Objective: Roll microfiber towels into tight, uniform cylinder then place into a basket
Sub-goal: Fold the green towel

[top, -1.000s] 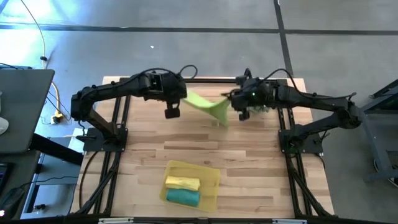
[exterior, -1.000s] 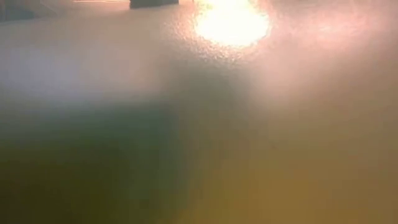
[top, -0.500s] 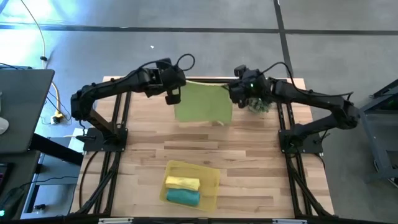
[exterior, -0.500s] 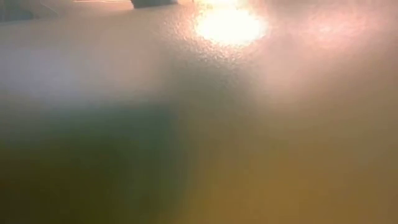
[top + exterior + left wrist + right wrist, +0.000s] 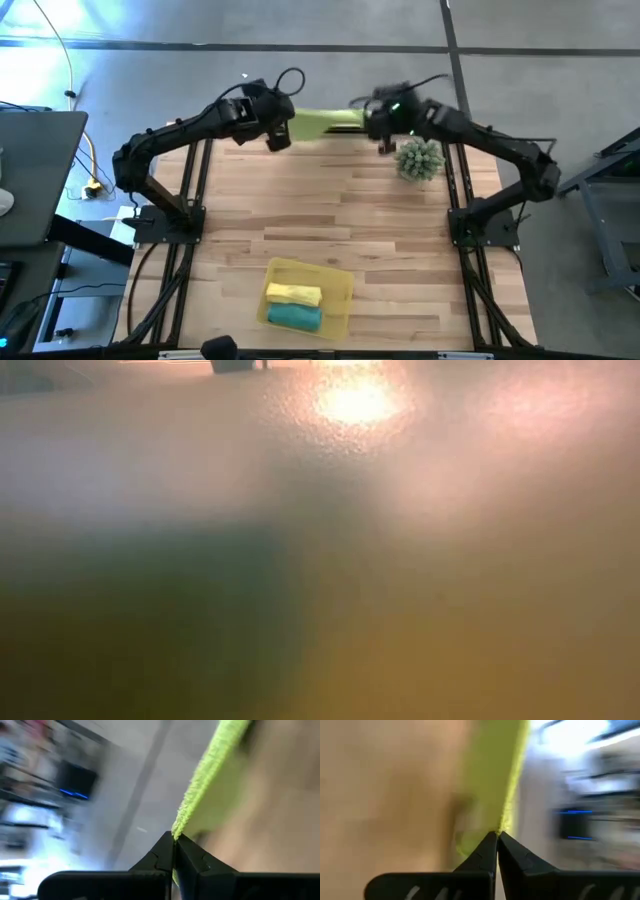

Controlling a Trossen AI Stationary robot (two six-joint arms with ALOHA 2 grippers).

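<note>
A lime green microfiber towel (image 5: 325, 121) is stretched between my two grippers above the table's far edge and shows from above as a narrow band. My left gripper (image 5: 281, 134) is shut on its left end and my right gripper (image 5: 383, 133) on its right end. Near the front edge, the yellow basket (image 5: 340, 283) rests on the table. In it lie a rolled yellow towel (image 5: 293, 294) and, on its near side, a rolled teal towel (image 5: 293, 317). My left gripper pinches the towel's left corner (image 5: 179, 826) between its two shut fingers, which slant down toward the other gripper. The top edge runs taut from there to the other gripper. My right gripper pinches the towel's right corner (image 5: 504, 826) between its shut fingers, also slanting down toward the other gripper. The cloth is lifted; whether its lower edge touches the table I cannot tell.
A spiky green ball-shaped plant (image 5: 419, 160) stands on the table at the far right, just in front of my right gripper. The wooden tabletop (image 5: 330, 215) lies bare between the grippers and the basket. Dark arm frames stand at both sides.
Both grippers, still shut on the green towel, have moved toward the table's far edge. The towel first hung bunched between them, then spread out as a sheet, and is now drawn taut into a narrow band at the far edge. The plant now stands uncovered.
</note>
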